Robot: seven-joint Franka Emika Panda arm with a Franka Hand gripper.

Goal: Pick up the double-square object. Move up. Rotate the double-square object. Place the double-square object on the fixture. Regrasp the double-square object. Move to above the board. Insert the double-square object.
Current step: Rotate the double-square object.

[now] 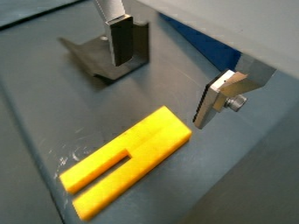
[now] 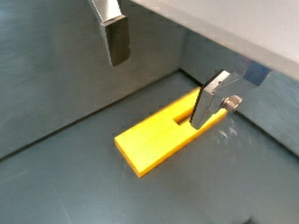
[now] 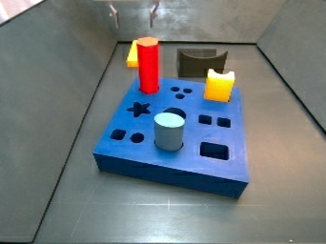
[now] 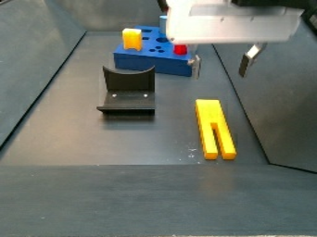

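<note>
The double-square object point(image 4: 214, 128) is a long yellow bar lying flat on the dark floor, its slotted end pointing away from the board. It shows in both wrist views point(image 1: 128, 157) point(image 2: 163, 131); in a side view only a yellow bit point(image 3: 132, 52) peeks out behind the red peg. My gripper point(image 4: 223, 63) hangs open above the bar's solid end, apart from it, with nothing between its fingers point(image 1: 216, 98). The dark fixture point(image 4: 128, 88) point(image 1: 111, 48) stands beside the bar. The blue board point(image 3: 140, 143) point(image 4: 155, 51) lies beyond it.
On the board stand a red hexagonal peg point(image 3: 148, 65), a short yellow notched peg point(image 3: 220, 86) and a grey cylinder point(image 3: 170, 131). Grey sloping walls point(image 4: 37, 83) close in the floor on both sides.
</note>
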